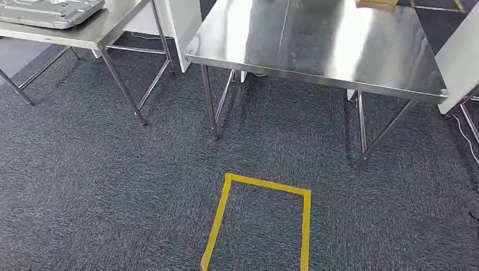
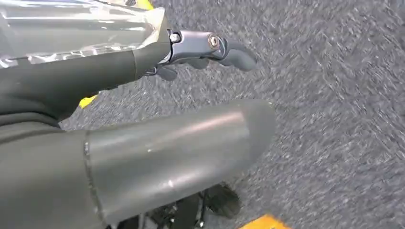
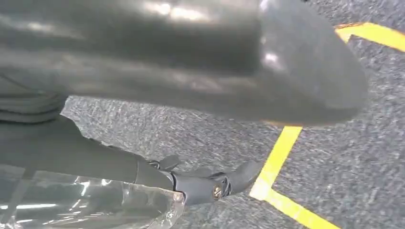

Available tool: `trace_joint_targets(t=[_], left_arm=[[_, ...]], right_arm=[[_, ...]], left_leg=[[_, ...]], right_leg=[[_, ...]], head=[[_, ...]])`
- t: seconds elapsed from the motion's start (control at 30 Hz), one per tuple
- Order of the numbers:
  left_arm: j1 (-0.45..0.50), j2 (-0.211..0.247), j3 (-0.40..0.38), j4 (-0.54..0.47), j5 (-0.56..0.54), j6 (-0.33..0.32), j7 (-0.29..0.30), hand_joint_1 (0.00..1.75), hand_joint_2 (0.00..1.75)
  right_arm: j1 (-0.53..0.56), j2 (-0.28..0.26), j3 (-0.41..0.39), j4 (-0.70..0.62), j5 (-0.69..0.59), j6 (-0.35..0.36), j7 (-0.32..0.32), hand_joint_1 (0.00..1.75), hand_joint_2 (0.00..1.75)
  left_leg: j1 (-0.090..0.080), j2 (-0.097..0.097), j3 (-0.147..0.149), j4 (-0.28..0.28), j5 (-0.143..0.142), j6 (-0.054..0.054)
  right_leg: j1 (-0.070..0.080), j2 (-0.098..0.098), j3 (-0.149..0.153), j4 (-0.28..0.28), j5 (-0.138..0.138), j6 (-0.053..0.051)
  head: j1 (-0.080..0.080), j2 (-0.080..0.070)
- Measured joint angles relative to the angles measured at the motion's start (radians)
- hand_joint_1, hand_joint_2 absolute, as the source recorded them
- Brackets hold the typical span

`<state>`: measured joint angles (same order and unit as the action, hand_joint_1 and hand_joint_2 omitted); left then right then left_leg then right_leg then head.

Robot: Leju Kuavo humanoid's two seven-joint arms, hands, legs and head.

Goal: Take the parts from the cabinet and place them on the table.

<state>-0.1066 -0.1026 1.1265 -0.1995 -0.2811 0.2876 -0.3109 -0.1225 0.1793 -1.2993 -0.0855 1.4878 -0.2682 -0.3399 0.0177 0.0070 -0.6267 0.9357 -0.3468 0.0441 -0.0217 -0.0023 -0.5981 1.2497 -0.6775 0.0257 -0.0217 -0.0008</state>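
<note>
In the left wrist view, my left hand [image 2: 191,47] is open and empty over the carpet, itself wrapped in clear, shiny plastic [image 2: 81,28], dark fingers along the wrap's edge and the thick grey thumb [image 2: 181,148] apart from it. In the right wrist view, my right hand [image 3: 200,183] is open, empty and wrapped the same way, over the carpet. A bare steel table [image 1: 316,51] stands ahead in the head view.
A second steel table [image 1: 85,31] at the left carries a flat grey metal part [image 1: 51,11]. A yellow tape outline [image 1: 220,220] marks the dark carpet in front of the tables. White panels [image 1: 460,62] flank the middle table on the right.
</note>
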Motion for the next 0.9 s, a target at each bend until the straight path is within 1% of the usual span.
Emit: trace_joint_targets(t=[0.03,0.07,0.1,0.13,0.17,0.2,0.23,0.27,0.3,0.33,0.37,0.4,0.43,0.47,0.5,0.53,0.57,0.6,0.63,0.67,0.7,0.73,0.77,0.8,0.83,0.87,0.9], left_arm=[[0.000,0.000,0.000,0.000,0.000,0.000,0.000,0.00,0.00],[0.000,0.000,0.001,0.000,0.000,0.000,0.000,0.00,0.00],[0.000,0.000,0.002,0.000,0.000,0.000,0.000,0.00,0.00],[0.000,0.000,0.002,0.000,0.001,-0.001,0.001,0.00,0.00],[-0.002,0.009,0.002,-0.002,0.001,-0.002,0.002,0.00,0.00],[0.001,0.011,0.003,-0.004,0.005,-0.003,0.003,0.00,0.00],[0.000,0.016,0.006,-0.005,0.006,-0.003,0.003,0.00,0.00],[-0.004,0.017,0.008,-0.005,0.008,-0.006,0.004,0.00,0.00],[-0.004,0.024,0.009,-0.006,0.009,-0.008,0.005,0.00,0.00],[0.001,0.027,0.011,-0.005,0.010,-0.011,0.008,0.00,0.00],[0.003,0.031,0.013,-0.006,0.010,-0.014,0.009,0.00,0.00],[0.004,0.035,0.013,-0.005,0.011,-0.014,0.013,0.00,0.00],[0.004,0.037,0.013,-0.006,0.011,-0.014,0.013,0.00,0.00],[0.003,0.041,0.013,-0.006,0.011,-0.016,0.013,0.00,0.00],[0.002,0.044,0.014,-0.006,0.011,-0.017,0.013,0.00,0.00],[0.001,0.046,0.015,-0.006,0.012,-0.021,0.013,0.00,0.00],[0.001,0.048,0.017,-0.006,0.012,-0.024,0.015,0.00,0.00],[0.001,0.053,0.018,-0.006,0.012,-0.027,0.019,0.00,0.00],[0.000,0.060,0.019,-0.006,0.012,-0.032,0.023,0.00,0.00],[-0.002,0.068,0.019,-0.006,0.012,-0.036,0.025,0.00,0.00],[-0.006,0.076,0.019,-0.006,0.012,-0.038,0.028,0.00,0.00],[-0.009,0.081,0.019,-0.006,0.012,-0.039,0.029,0.00,0.00],[-0.013,0.089,0.019,-0.006,0.011,-0.041,0.029,0.00,0.00],[-0.013,0.100,0.019,-0.006,0.010,-0.048,0.031,0.00,0.00],[-0.011,0.108,0.019,-0.006,0.008,-0.054,0.032,0.00,0.00],[-0.011,0.110,0.019,-0.006,0.008,-0.055,0.032,0.00,0.00],[-0.011,0.123,0.020,-0.006,0.003,-0.063,0.037,0.00,0.00]], right_arm=[[0.001,-0.001,0.000,0.000,0.000,0.000,0.000,0.00,0.00],[0.001,-0.003,0.000,0.000,0.000,0.000,0.000,0.00,0.00],[0.000,-0.005,0.000,-0.001,0.000,0.000,0.000,0.00,0.00],[-0.003,-0.005,0.000,-0.002,0.000,0.001,0.000,0.00,0.00],[-0.009,-0.002,0.000,-0.002,0.000,0.006,0.000,0.00,0.00],[-0.007,-0.002,0.001,-0.002,0.000,0.009,-0.001,0.00,0.00],[-0.008,-0.003,0.002,-0.003,0.000,0.009,-0.002,0.00,0.00],[-0.012,-0.006,0.003,-0.003,0.000,0.011,0.000,0.00,0.00],[-0.015,-0.003,0.006,-0.003,0.000,0.011,0.000,0.00,0.00],[-0.016,-0.004,0.007,-0.004,0.000,0.012,-0.001,0.00,0.00],[-0.019,-0.003,0.008,-0.004,0.000,0.014,-0.001,0.00,0.00],[-0.020,-0.004,0.010,-0.004,0.000,0.015,-0.001,0.00,0.00],[-0.022,-0.005,0.011,-0.005,0.000,0.015,-0.001,0.00,0.00],[-0.022,-0.005,0.015,-0.005,0.000,0.015,-0.001,0.00,0.00],[-0.021,-0.005,0.017,-0.005,0.000,0.015,-0.001,0.00,0.00],[-0.020,-0.005,0.018,-0.005,0.000,0.015,-0.001,0.00,0.00],[-0.020,-0.005,0.019,-0.005,0.000,0.015,-0.001,0.00,0.00],[-0.020,-0.005,0.021,-0.005,0.000,0.015,-0.002,0.00,0.00],[-0.020,-0.005,0.023,-0.005,0.000,0.015,-0.002,0.00,0.00],[-0.021,-0.005,0.023,-0.005,0.000,0.015,-0.002,0.00,0.00],[-0.022,-0.003,0.023,-0.005,0.000,0.015,-0.002,0.00,0.00],[-0.023,-0.003,0.024,-0.005,0.000,0.015,-0.002,0.00,0.00],[-0.026,-0.003,0.024,-0.005,0.000,0.015,-0.003,0.00,0.00],[-0.027,-0.004,0.024,-0.005,0.000,0.016,-0.003,0.00,0.00],[-0.027,-0.005,0.025,-0.005,0.000,0.016,-0.004,0.00,0.00],[-0.027,-0.005,0.025,-0.005,0.000,0.016,-0.004,0.00,0.00],[-0.027,-0.009,0.026,-0.005,0.000,0.017,-0.004,0.00,0.00]], left_leg=[[0.004,0.000,-0.010,0.000,0.008,-0.006],[0.011,0.000,-0.023,0.002,0.017,-0.015],[0.018,0.000,-0.036,0.007,0.025,-0.025],[0.025,0.000,-0.050,0.015,0.031,-0.034],[0.020,0.001,-0.062,0.032,0.037,-0.045],[0.022,-0.001,-0.060,0.031,0.042,-0.054],[0.018,-0.002,-0.056,0.044,0.041,-0.061],[0.023,-0.005,-0.060,0.041,0.048,-0.065],[0.027,-0.004,-0.059,0.027,0.053,-0.074],[0.035,-0.001,-0.062,0.027,0.068,-0.081],[0.036,-0.001,-0.074,0.050,0.014,-0.077],[0.033,-0.004,-0.092,0.113,-0.077,-0.072],[0.030,-0.007,-0.110,0.195,-0.155,-0.072],[0.027,-0.007,-0.125,0.289,-0.218,-0.072],[0.026,-0.007,-0.129,0.354,-0.246,-0.070],[0.024,-0.007,-0.117,0.389,-0.243,-0.066],[0.023,-0.007,-0.095,0.384,-0.227,-0.061],[0.021,-0.007,-0.043,0.337,-0.196,-0.052],[0.017,-0.007,0.029,0.249,-0.175,-0.041],[0.013,-0.011,0.099,0.160,-0.174,-0.031],[0.002,-0.011,0.156,0.093,-0.187,-0.024],[0.001,-0.011,0.166,0.067,-0.188,-0.024],[-0.002,-0.009,0.162,0.060,-0.194,-0.024],[-0.007,-0.009,0.158,0.056,-0.194,-0.023],[-0.008,-0.009,0.156,0.047,-0.185,-0.017],[0.001,-0.007,0.157,0.037,-0.174,-0.011],[-0.002,-0.003,0.148,0.036,-0.164,-0.005]], right_leg=[[-0.006,0.000,0.014,-0.003,0.005,0.013],[-0.013,0.000,0.051,-0.060,0.030,0.033],[-0.021,0.000,0.101,-0.142,0.066,0.055],[-0.027,0.000,0.151,-0.222,0.093,0.072],[-0.039,-0.003,0.201,-0.311,0.089,0.080],[-0.014,0.007,0.194,-0.267,0.109,0.069],[-0.024,0.008,0.175,-0.271,0.105,0.053],[-0.025,0.010,0.166,-0.258,0.102,0.035],[-0.019,0.009,0.161,-0.251,0.101,0.017],[-0.022,0.006,0.147,-0.254,0.116,0.004],[-0.022,0.001,0.137,-0.254,0.130,-0.009],[-0.017,0.001,0.124,-0.253,0.144,-0.020],[-0.013,0.000,0.108,-0.253,0.154,-0.024],[-0.006,-0.001,0.093,-0.252,0.166,-0.026],[-0.001,-0.002,0.082,-0.251,0.175,-0.027],[0.003,-0.003,0.071,-0.249,0.186,-0.028],[0.006,-0.003,0.059,-0.249,0.194,-0.026],[0.008,-0.002,0.046,-0.248,0.203,-0.024],[0.010,-0.001,0.038,-0.248,0.210,-0.021],[0.011,0.000,0.036,-0.248,0.215,-0.019],[0.015,0.001,0.033,-0.248,0.217,-0.015],[0.019,-0.001,0.030,-0.246,0.220,-0.010],[0.018,-0.004,0.027,-0.246,0.226,-0.001],[0.014,-0.005,0.022,-0.247,0.236,0.007],[0.017,-0.005,0.021,-0.250,0.241,0.015],[0.024,-0.005,0.014,-0.242,0.237,0.016],[0.017,-0.003,-0.010,-0.201,0.203,0.012]], head=[[0.000,0.000],[0.000,0.000],[0.000,0.000],[0.000,0.000],[0.003,0.000],[0.001,0.000],[-0.011,0.000],[-0.021,0.000],[-0.029,0.000],[-0.031,0.000],[-0.035,0.000],[-0.035,0.000],[-0.041,0.000],[-0.041,0.000],[-0.040,0.000],[-0.041,0.000],[-0.040,0.000],[-0.041,0.000],[-0.041,0.000],[-0.042,0.000],[-0.041,0.000],[-0.042,0.000],[-0.038,0.000],[-0.040,0.000],[-0.039,0.000],[-0.039,0.000],[-0.038,0.000]])
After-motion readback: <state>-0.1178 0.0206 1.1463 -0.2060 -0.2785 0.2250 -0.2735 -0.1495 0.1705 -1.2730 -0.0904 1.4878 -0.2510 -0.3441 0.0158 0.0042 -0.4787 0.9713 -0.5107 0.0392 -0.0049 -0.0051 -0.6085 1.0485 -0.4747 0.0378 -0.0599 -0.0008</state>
